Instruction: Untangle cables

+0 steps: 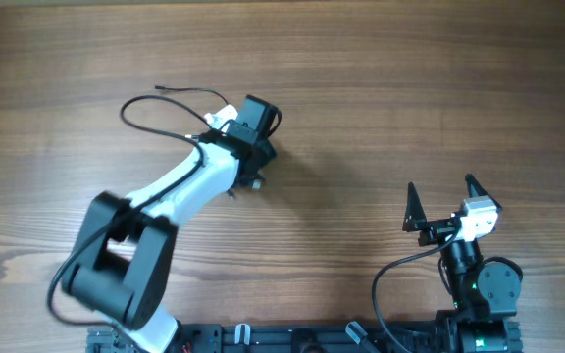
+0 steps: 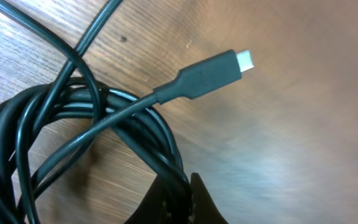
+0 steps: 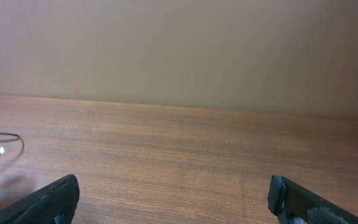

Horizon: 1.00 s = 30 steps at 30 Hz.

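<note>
The cables (image 2: pixel 73 118) are a coil of thin black strands lying on the wooden table. One strand crosses over the coil and ends in a black plug with a silvery tip (image 2: pixel 211 73). My left gripper (image 2: pixel 184 198) is shut on the right side of the coil, with strands pinched between its dark fingers. From overhead, the left gripper (image 1: pixel 256 137) sits left of the table's middle and hides the coil. A thin loop of cable (image 1: pixel 126 116) trails out to its left. My right gripper (image 1: pixel 444 201) stands open and holds nothing, far from the cables.
The right wrist view shows bare wooden table (image 3: pixel 185 149) ahead of the right gripper (image 3: pixel 176 205), a plain wall behind it, and a thin cable end (image 3: pixel 2 149) at the far left. The arms' bases line the table's near edge (image 1: pixel 292 338).
</note>
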{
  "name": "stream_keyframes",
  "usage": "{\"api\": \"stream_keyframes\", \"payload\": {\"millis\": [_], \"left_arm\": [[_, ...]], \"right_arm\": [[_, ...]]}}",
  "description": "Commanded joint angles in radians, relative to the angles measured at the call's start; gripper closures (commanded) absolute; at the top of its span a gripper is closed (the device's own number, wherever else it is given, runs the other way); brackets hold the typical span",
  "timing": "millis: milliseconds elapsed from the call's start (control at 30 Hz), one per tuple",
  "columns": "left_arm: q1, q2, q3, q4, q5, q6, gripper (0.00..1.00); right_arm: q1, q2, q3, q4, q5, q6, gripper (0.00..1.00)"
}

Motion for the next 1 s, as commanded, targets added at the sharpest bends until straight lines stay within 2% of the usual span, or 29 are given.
{"api": "stream_keyframes", "payload": {"millis": [0, 67, 133, 200, 267, 300, 333, 367, 400, 433, 467, 533, 567, 600, 633, 667, 700, 767, 833, 967], "left_arm": [[0.002, -0.125, 0.04, -0.041, 0.042, -0.645, 0.96], [0.002, -0.13, 0.04, -0.056, 0.16, -0.924, 0.96], [-0.006, -0.119, 0.04, -0.064, 0.245, -1.122, 0.95], [-0.023, -0.11, 0.04, -0.09, 0.239, -1.206, 0.85], [-0.039, -0.101, 0.04, -0.089, 0.232, -1.206, 0.84], [-0.047, -0.101, 0.04, -0.086, 0.232, -1.206, 0.69], [-0.056, -0.1, 0.04, -0.086, 0.216, -1.204, 0.36], [-0.058, -0.1, 0.04, -0.086, 0.195, -1.166, 0.14], [-0.057, -0.1, 0.04, -0.084, 0.167, -1.092, 0.0], [-0.052, -0.101, 0.04, -0.077, 0.14, -0.997, 0.0], [-0.036, -0.102, 0.04, -0.027, 0.11, -0.736, 0.0], [-0.009, -0.103, 0.04, 0.084, 0.122, -0.286, 0.0], [0.007, -0.106, 0.04, 0.158, 0.156, 0.016, 0.0], [0.02, -0.108, 0.04, 0.196, 0.19, 0.242, 0.0], [0.032, -0.109, 0.04, 0.22, 0.229, 0.462, 0.01], [0.039, -0.109, 0.04, 0.219, 0.235, 0.684, 0.09], [0.043, -0.108, 0.04, 0.21, 0.232, 0.895, 0.11], [0.043, -0.1, 0.04, 0.192, 0.232, 1.241, 0.11], [0.042, -0.093, 0.04, 0.196, 0.233, 1.396, 0.11], [0.042, -0.06, 0.04, 0.211, 0.288, 1.422, 0.15]], "right_arm": [[0.003, -0.011, -0.002, 0.002, 0.01, -0.01, 0.0], [0.003, -0.011, -0.002, 0.002, 0.01, -0.01, 0.0], [0.003, -0.011, -0.002, 0.002, 0.01, -0.01, 0.0], [0.003, -0.011, -0.002, 0.002, 0.01, -0.01, 0.0], [0.003, -0.011, -0.002, 0.002, 0.01, -0.01, 0.0], [0.003, -0.011, -0.002, 0.002, 0.01, -0.01, 0.0], [0.003, -0.011, -0.002, 0.002, 0.01, -0.01, 0.0], [0.003, -0.011, -0.002, 0.002, 0.01, -0.01, 0.0], [0.003, -0.011, -0.002, 0.002, 0.01, -0.01, 0.0], [0.003, -0.011, -0.002, 0.002, 0.01, -0.01, 0.0], [0.003, -0.011, -0.002, 0.002, 0.01, -0.01, 0.0], [0.003, -0.011, -0.002, 0.002, 0.01, -0.01, 0.0], [0.003, -0.011, -0.002, 0.002, 0.01, -0.01, 0.0], [0.003, -0.011, -0.002, 0.002, 0.01, -0.01, 0.0], [0.003, -0.011, -0.002, 0.002, 0.01, -0.01, 0.0], [0.003, -0.011, -0.002, 0.002, 0.01, -0.01, 0.0], [0.003, -0.011, -0.002, 0.002, 0.01, -0.01, 0.0], [0.003, -0.011, -0.002, 0.002, 0.01, -0.01, 0.0], [0.003, -0.011, -0.002, 0.002, 0.01, -0.01, 0.0], [0.003, -0.011, -0.002, 0.002, 0.01, -0.01, 0.0]]}}
